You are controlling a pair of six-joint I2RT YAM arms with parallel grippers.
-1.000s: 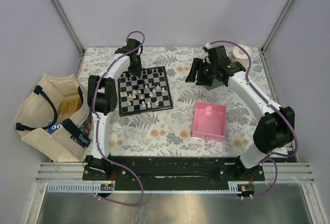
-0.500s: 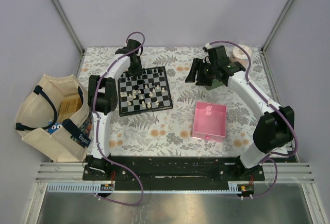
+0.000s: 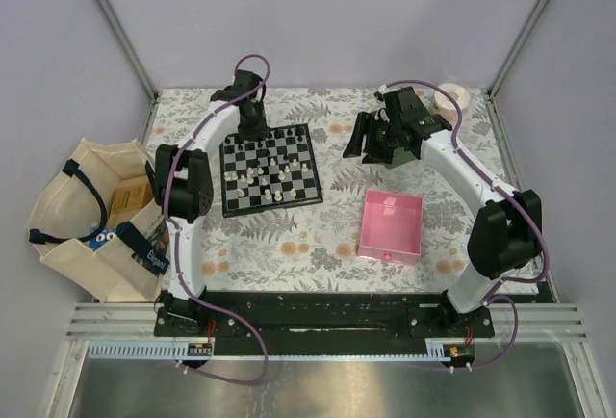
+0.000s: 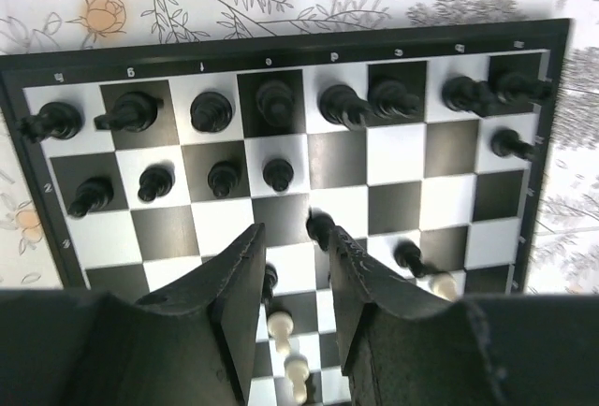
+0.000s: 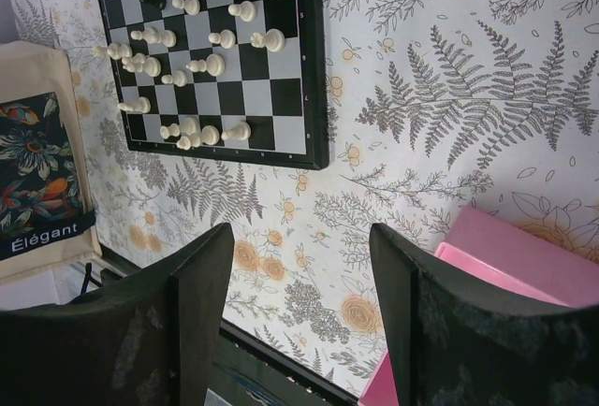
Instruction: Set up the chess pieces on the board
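2 rows of small black chess pieces (image 4: 211, 109) stand at the far edge of the flat black-and-white chequered board (image 4: 281, 48), and the 2nd row is not full; small cream-white chess pieces (image 5: 215, 65) stand in a loose bunch at the near side, and a few of both colours sit mixed in the middle; so I think the job is only partly done. My left gripper (image 4: 295, 233) hangs low over the far part of the board; its 2 fingers are parted and hold nothing; 1 lone black piece (image 4: 319, 228) stands just beside 1 fingertip. My right gripper (image 5: 301, 233) hangs high over the flowery table cloth (image 3: 289, 245), between the board and the square pink tray (image 3: 390, 230); its jaws stand wide apart and hold nothing.

To do this step well, I should pick 1 stray piece, come straight down with a finger on each side of it, and squeeze softly; the pieces are tiny and close together, so a tilted finger could knock others over; then I should lift straight up before I carry it to its square.

The left wrist view shows the black rows up close and the little marks on the board's edge, but not the whole white bunch; the right wrist view shows the white pieces and a corner of the tray; only the top view shows both arms and the whole cream cloth bag (image 3: 87, 216) at the left.
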